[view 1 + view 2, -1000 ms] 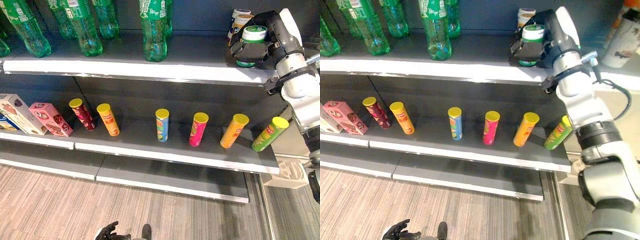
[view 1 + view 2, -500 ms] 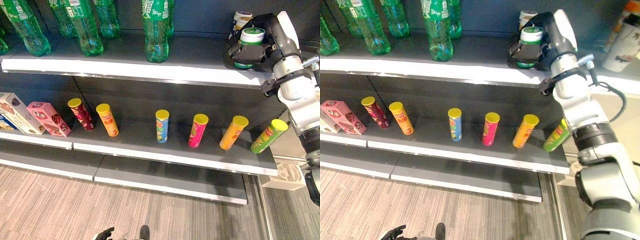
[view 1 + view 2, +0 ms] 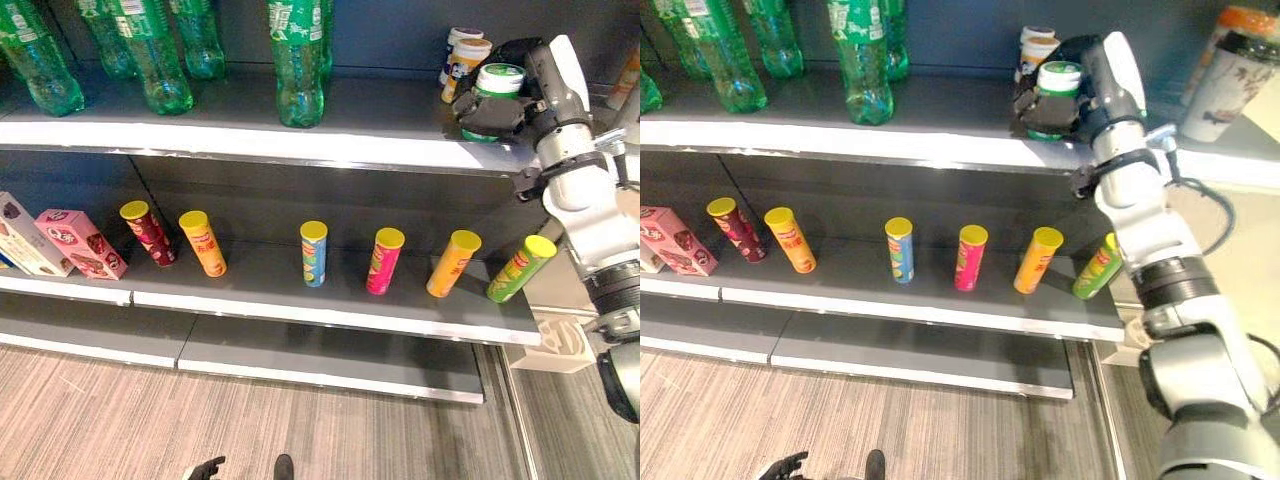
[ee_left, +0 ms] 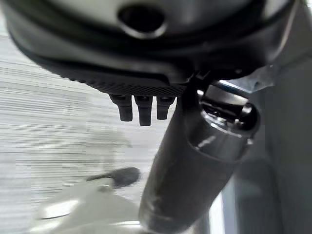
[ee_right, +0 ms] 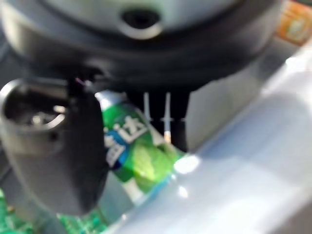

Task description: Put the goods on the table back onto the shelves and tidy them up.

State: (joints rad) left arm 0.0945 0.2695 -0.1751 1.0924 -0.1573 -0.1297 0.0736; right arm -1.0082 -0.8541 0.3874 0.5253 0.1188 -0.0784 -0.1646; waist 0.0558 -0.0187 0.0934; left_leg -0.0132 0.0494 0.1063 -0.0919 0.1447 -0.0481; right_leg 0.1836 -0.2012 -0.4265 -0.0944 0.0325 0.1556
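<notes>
**Green-lidded can held over the top shelf's right end**

Between the earlier pictures and now the right hand (image 3: pixel 1080 85) has held its can almost still over the upper shelf; much of the apparent shift of the shelves is the camera moving, not the goods.

The right hand is clenched around the green-lidded can (image 3: pixel 497 88), fingers wrapped across its front and the lid standing clear above them. In the right wrist view the can's green label (image 5: pixel 134 156) sits between thumb and fingers, so the grasp looks firm. The can's base appears to be at or just above the upper shelf (image 3: pixel 300 140), near its front edge; I cannot tell whether it touches.

Just beyond the hand, toward the shelf's back, stand 2 more cans (image 3: pixel 462 60), close to the held one. Well off to the hand's left along the same shelf stand the green bottles (image 3: pixel 295 60). On the shelf below the hand, 6 snack tubes (image 3: pixel 313 252) stand in a loose row, with the pink box (image 3: pixel 80 243) farther from the hand.

As a judgement: this item is nearly placed; setting it down and letting go remain.

The left hand (image 3: pixel 203 468) hangs low near the floor, fingers relaxed, holding nothing.
</notes>
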